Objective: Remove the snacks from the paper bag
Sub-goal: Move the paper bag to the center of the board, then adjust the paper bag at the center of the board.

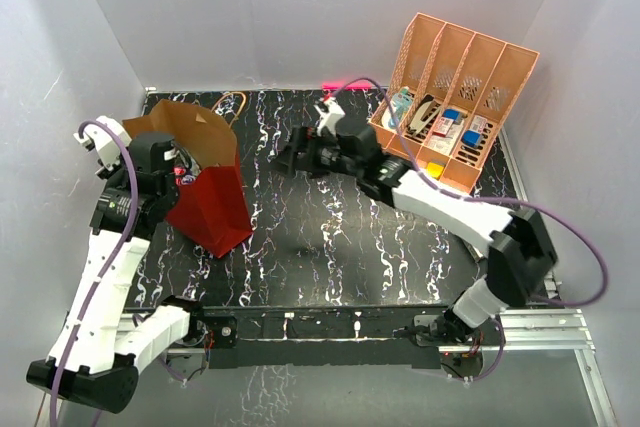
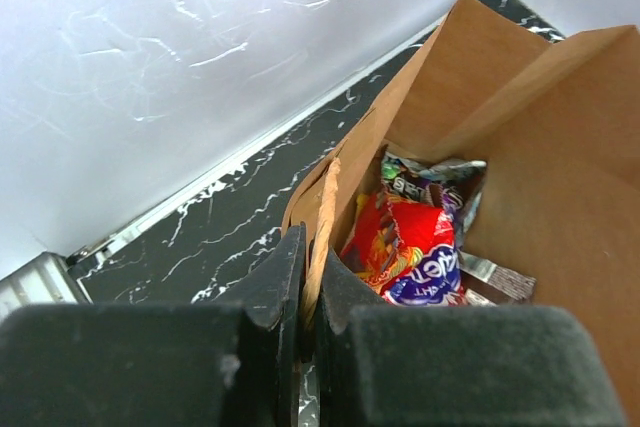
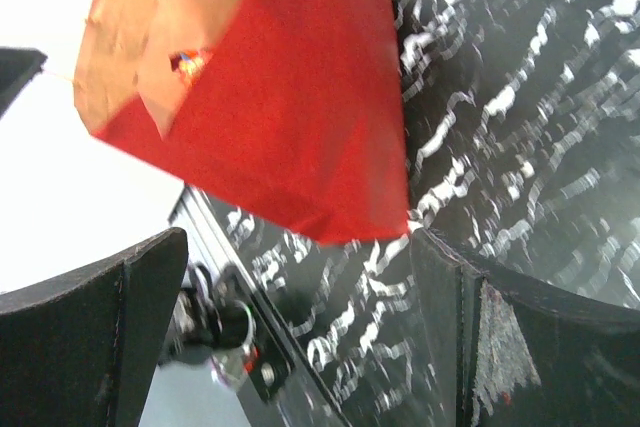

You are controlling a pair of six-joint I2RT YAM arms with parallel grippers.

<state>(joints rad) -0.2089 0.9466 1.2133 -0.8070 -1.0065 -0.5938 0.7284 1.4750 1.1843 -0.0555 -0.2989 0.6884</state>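
Note:
The paper bag (image 1: 212, 205), red outside and kraft brown inside, stands tilted at the table's left with its mouth open upward. My left gripper (image 1: 183, 169) is shut on the bag's near rim, pinched between the jaws in the left wrist view (image 2: 312, 252). Inside the bag (image 2: 560, 147) lie the snacks: a large red crinkly packet (image 2: 405, 242), silvery packets (image 2: 432, 172) and a brown bar (image 2: 498, 282). My right gripper (image 1: 288, 160) is open and empty, just right of the bag. In the right wrist view the gripper (image 3: 300, 317) faces the bag's red side (image 3: 280, 97) without touching it.
A peach slotted organizer (image 1: 500, 82) with blue-and-white items stands at the back right. The bag's tan cord handles (image 1: 236, 105) lie behind it on the black marbled table (image 1: 340, 247). White walls enclose the back and sides.

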